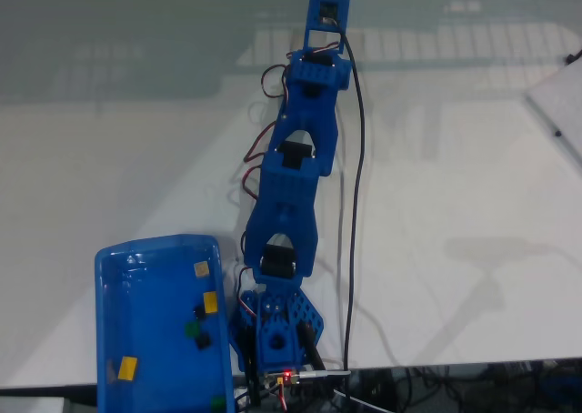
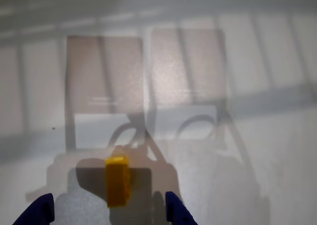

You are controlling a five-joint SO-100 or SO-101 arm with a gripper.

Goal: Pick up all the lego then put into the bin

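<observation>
Arm [image 1: 293, 186], blue, jointed: base at the 6 o'clock edge of the desk [image 1: 455, 158] in the fixed view, links stretched out toward 12 o'clock, square head at the far end. Black cable [image 1: 356, 158] runs along its 3 o'clock side down to the base; red wires show at the joints.

End effector [image 2: 110, 210]: in the wrist view two blue fingertips [image 2: 37, 211] enter from the 6 o'clock edge, set apart, with a clear gap between them. Nothing is clamped.

Yellow lego brick [image 2: 118, 180]: lies on the white desk in the wrist view, long side running 12 to 6 o'clock, between the two fingertips and slightly toward 12 o'clock of them, inside the arm's shadow. Whether either fingertip touches it cannot be told; both appear apart from it.

Bin [image 1: 114, 340]: glossy blue tray with rounded corners and raised rim, at the 7 o'clock corner of the fixed view, just beside the arm's base on its 9 o'clock side.

Contents of bin: yellow bricks [image 1: 210, 302] toward the 3 o'clock wall, one more yellow piece near the 7 o'clock corner; black bricks [image 1: 202, 339] and a green brick [image 1: 191, 327] close together near the 3 o'clock wall; another green piece at the 6 o'clock edge, partly cut off.

Desk surface: white, reflective, with window-like reflections toward 12 o'clock.
</observation>
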